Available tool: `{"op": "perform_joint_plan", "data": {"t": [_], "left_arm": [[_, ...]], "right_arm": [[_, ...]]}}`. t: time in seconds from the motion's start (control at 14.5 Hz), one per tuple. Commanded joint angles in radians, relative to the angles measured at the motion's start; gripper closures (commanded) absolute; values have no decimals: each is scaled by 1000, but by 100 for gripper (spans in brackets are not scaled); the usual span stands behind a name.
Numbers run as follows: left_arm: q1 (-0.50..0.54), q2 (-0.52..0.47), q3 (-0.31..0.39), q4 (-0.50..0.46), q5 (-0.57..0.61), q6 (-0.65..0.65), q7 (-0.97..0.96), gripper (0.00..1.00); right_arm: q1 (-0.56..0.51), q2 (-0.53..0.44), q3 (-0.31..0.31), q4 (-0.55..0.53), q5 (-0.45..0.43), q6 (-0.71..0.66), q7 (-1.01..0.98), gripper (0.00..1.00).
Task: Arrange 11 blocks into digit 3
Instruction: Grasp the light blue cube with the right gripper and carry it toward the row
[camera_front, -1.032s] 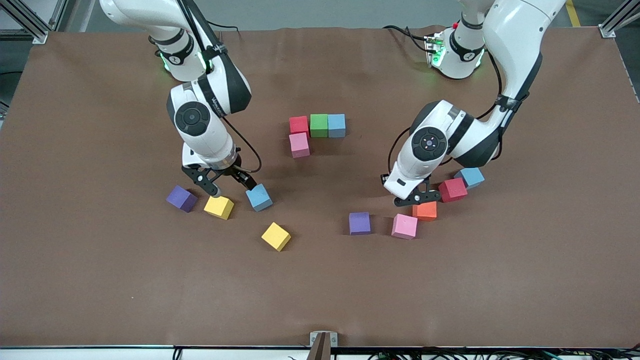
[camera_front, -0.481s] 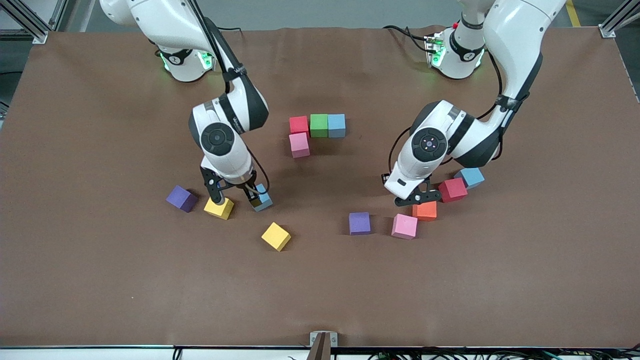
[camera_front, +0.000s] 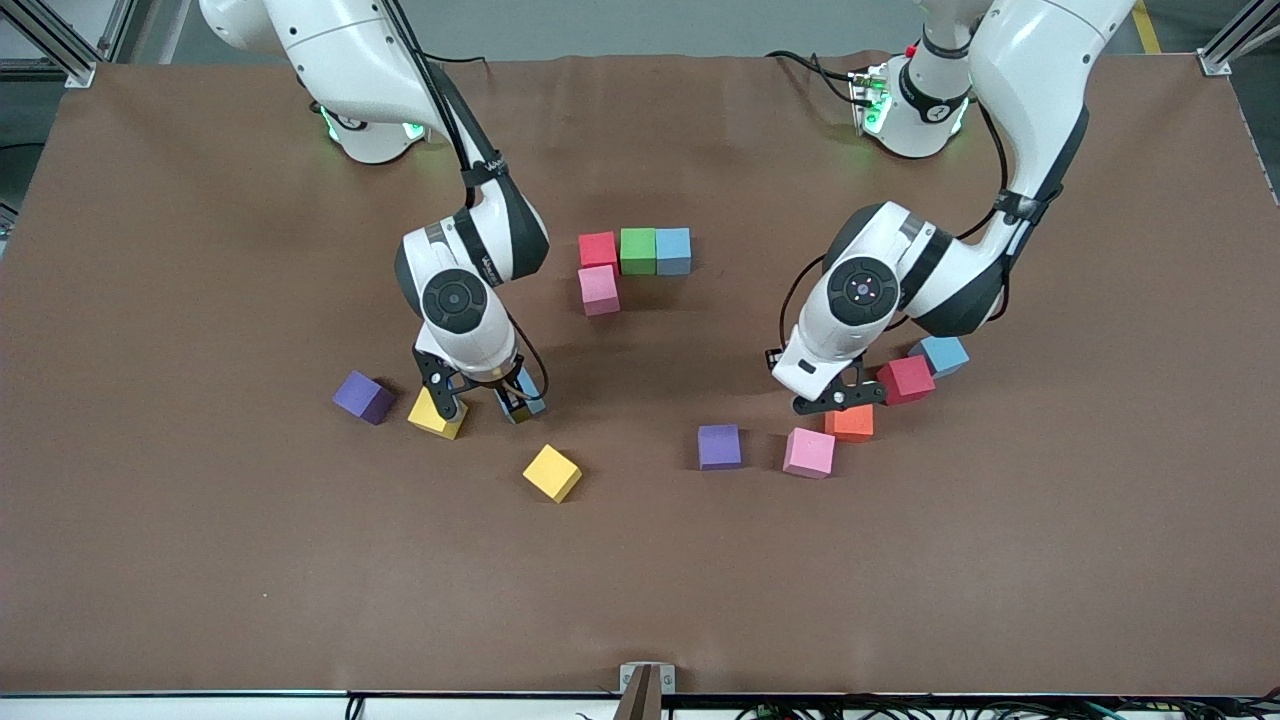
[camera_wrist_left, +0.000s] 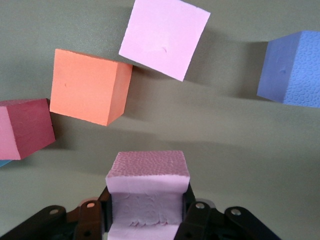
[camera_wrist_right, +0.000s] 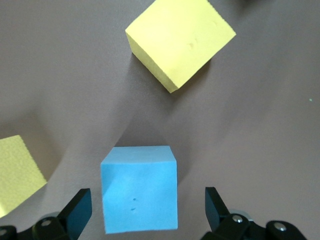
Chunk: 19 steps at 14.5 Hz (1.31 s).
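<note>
Front view shows the brown table with only the start of my digit 3 on it: a red block, a green block and a blue block touching in a row, and a pink block touching the red one on its nearer side. By my count that is four blocks of the eleven placed, so most of the column and two of the arms are left to build.

The rest lie loose, nearer to the front camera than the figure. Toward my right arm's end sit a purple block, a yellow block, another yellow block, and a second blue block. My right claw is low over that blue one, fingers spread wide to either side and not yet closed on it.

Toward my left arm's end I see a second purple block, a pink one, an orange one, a second red one and a third blue one, clustered close. My left claw hangs just above that cluster, clamped on another pink block, lifted off the table.

I judge the work roughly a third done; the carried pink block looks next for the column.
</note>
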<state>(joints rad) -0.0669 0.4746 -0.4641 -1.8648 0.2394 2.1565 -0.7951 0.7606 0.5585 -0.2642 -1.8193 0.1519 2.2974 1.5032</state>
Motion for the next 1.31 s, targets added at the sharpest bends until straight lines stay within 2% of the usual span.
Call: {"op": "perform_joint_plan", "data": {"t": [0.0,0.62,0.76,0.89,0.96,1.1,1.17,1.24], "left_arm": [[2,-17,-7,6,6,-20,-13,54],[6,-19,-10,6,5,-20,-15,54],[6,-27,-11,6,2,-20,-15,54],[4,-28,-10,7,-20,-20,-12,54],[5,-27,-10,7,-20,-20,-12,54],[4,-28,-10,6,-23,-20,-15,54],[4,-28,-10,6,-23,-20,-15,54],[2,-30,-11,6,-23,-21,-16,54]], "right_arm": [[-1,8,0,8,15,2,-56,0],[-7,35,2,5,17,57,-64,3],[-4,41,2,5,17,69,-63,7],[-1,44,2,5,17,69,-63,23],[0,44,2,6,18,69,-61,34],[-3,44,3,8,38,69,-64,75],[-3,44,3,9,43,68,-66,93],[-3,44,5,12,43,68,-93,97]]}}
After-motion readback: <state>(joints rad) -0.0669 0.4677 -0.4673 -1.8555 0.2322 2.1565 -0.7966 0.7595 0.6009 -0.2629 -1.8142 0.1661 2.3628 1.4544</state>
